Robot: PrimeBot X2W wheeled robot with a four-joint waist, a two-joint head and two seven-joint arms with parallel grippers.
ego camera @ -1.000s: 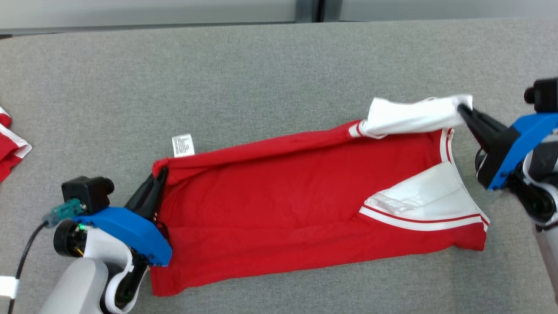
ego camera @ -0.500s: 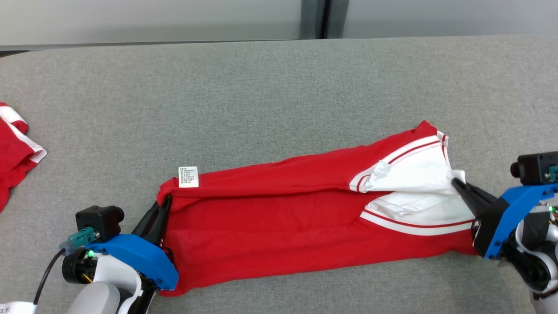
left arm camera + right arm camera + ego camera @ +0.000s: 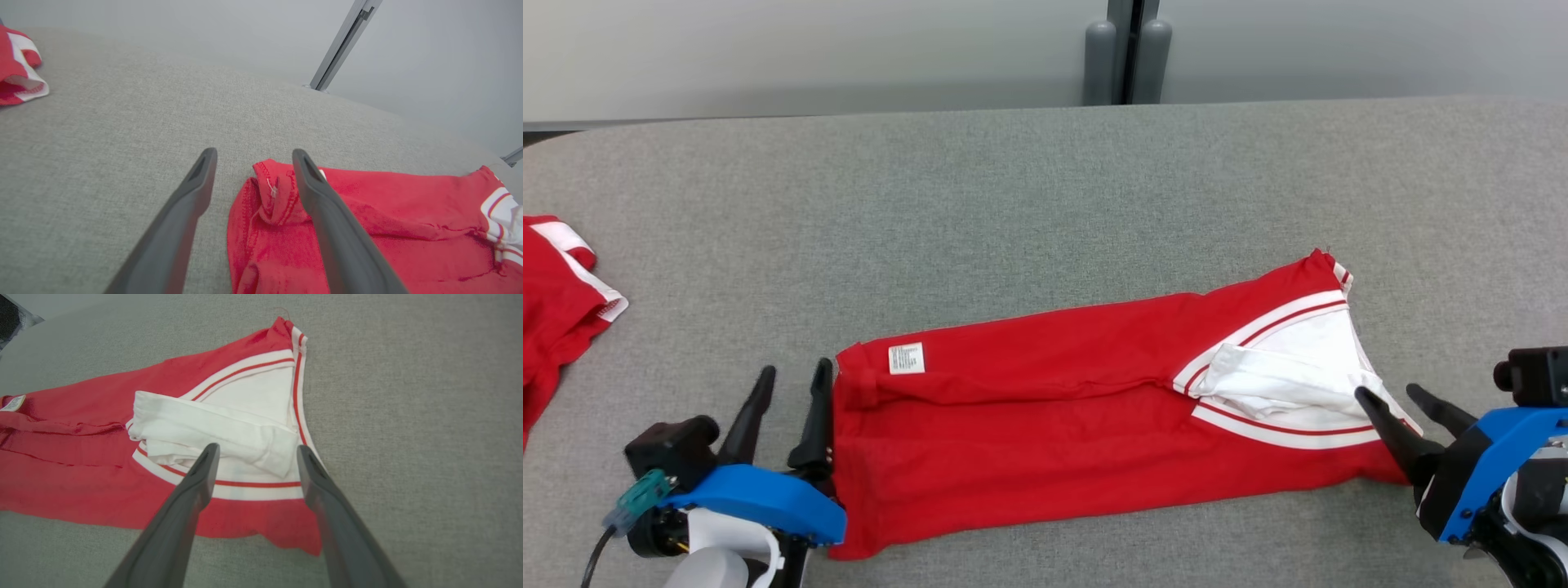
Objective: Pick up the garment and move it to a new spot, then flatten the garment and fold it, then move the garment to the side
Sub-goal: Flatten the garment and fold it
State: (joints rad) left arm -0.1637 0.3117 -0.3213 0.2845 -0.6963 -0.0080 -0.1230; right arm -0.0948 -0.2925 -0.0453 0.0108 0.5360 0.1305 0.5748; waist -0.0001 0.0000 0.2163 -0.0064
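Note:
The garment (image 3: 1054, 425) is red with white trim and a white sleeve folded over its right end, and it lies in a long folded strip across the grey table. A small white label (image 3: 906, 358) shows near its left end. My left gripper (image 3: 794, 378) stands open at that left end, its right finger (image 3: 327, 212) over the bunched red corner (image 3: 278, 192). At the garment's right end my right gripper (image 3: 1390, 394) is open with nothing in it, the white sleeve (image 3: 212, 433) lying just beyond its fingertips.
A second red and white piece of clothing (image 3: 556, 302) lies at the table's far left edge, also in the left wrist view (image 3: 16, 69). The grey table (image 3: 1013, 204) stretches back to a pale wall with a dark post (image 3: 1125, 53).
Both grippers have let go of the garment and opened. The lifted upper edge and white sleeve have come down flat onto the lower layer. The head view has also tilted.

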